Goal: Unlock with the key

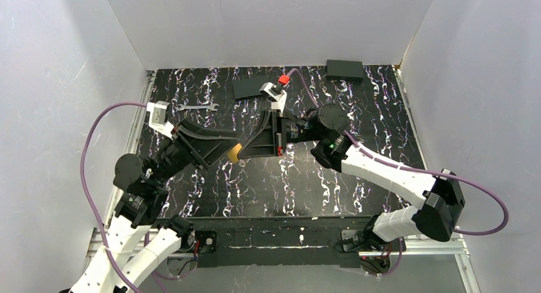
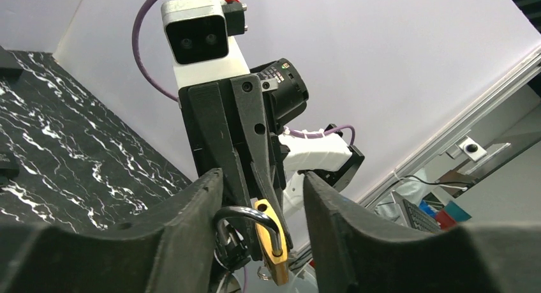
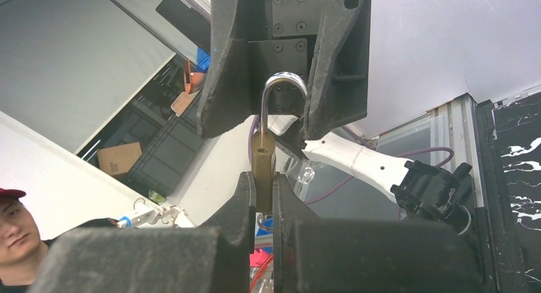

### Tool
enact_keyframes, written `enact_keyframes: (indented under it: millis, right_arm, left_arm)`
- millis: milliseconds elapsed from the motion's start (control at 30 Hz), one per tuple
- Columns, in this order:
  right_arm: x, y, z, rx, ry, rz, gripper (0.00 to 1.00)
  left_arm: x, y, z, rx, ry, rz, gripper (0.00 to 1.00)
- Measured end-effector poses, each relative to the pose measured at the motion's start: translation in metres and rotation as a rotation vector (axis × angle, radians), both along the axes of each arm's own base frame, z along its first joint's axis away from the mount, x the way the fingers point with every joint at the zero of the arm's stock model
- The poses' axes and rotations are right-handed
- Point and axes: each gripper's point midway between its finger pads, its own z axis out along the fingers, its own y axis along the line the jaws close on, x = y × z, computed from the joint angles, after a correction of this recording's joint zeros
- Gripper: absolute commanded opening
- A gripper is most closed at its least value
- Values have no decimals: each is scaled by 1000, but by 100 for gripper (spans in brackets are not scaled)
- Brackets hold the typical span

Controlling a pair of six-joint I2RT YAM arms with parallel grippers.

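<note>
Even, diffuse light is returned by the white walls (image 1: 268, 25); soft shadows are cast on the desk (image 1: 319, 191). Wrist-view foregrounds are rendered soft, perhaps from closeness.

Left pincer (image 2: 263, 191) parted, tip-to-tip with right pincer (image 3: 264, 184); right clamped tight.
</note>
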Motion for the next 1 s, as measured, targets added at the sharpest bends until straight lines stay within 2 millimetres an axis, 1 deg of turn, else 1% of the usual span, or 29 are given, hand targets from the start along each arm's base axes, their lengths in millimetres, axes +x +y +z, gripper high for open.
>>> enact_keyframes:
  millis: [133, 267, 400, 533, 600, 767, 900, 1000]
  right_arm:
    - [0, 1, -1, -2, 1, 5, 1]
    - [1, 3, -6, -18, -14, -4, 1]
    - [4, 7, -17, -67, -30, -21, 1]
    - [8, 9, -27, -115, -41, -40, 1]
    - [11, 11, -33, -145, -43, -56, 1]
    - [19, 14, -40, -202, -69, -105, 1]
    - [26, 15, -47, -255, -93, -146, 1]
    - [31, 14, -50, -286, -112, -174, 1]
  left_arm:
    - [4, -4, -4, 12, 17, -10, 34]
    - [8, -6, -9, 23, 35, -12, 28]
    - [14, -6, -20, 48, 77, 12, 25]
    - [22, -1, -37, 89, 141, 68, 19]
    - [26, 3, -46, 126, 186, 109, 18]
    - [34, 14, -59, 182, 272, 197, 19]
    - [40, 24, -70, 219, 369, 269, 22]
    - [46, 27, -79, 254, 458, 305, 26]
